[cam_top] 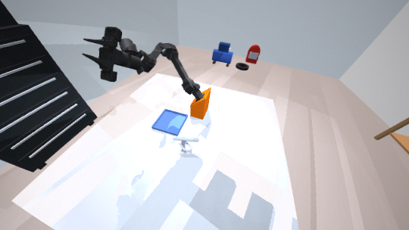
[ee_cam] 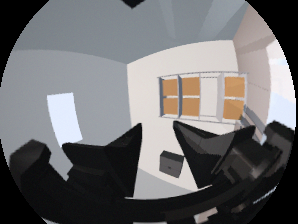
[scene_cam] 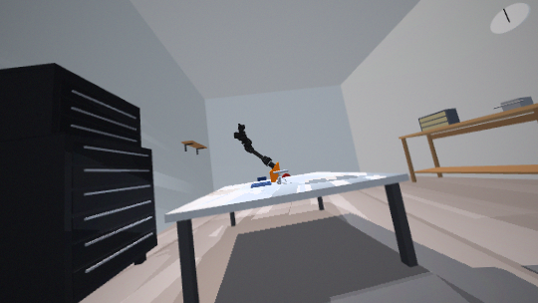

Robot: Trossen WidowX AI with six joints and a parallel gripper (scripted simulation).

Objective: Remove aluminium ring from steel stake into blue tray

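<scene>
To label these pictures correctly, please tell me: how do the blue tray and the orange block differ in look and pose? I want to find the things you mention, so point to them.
The tray [cam_top: 160, 129] is blue; the block [cam_top: 198, 110] [scene_cam: 273, 175] is orange. The tray is low and flat, while the block stands taller. The tray carries nothing of the robot; the block has the arm's foot [cam_top: 198, 95] at its top. Both are on the white table [cam_top: 242, 128] [scene_cam: 299, 194].

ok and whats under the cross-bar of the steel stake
Under the cross-bar, the top view shows the ring around the stake's foot, upright or tilted I can't tell. The bar and glare hide the upper post, and the welded tab can't be made out.
</scene>
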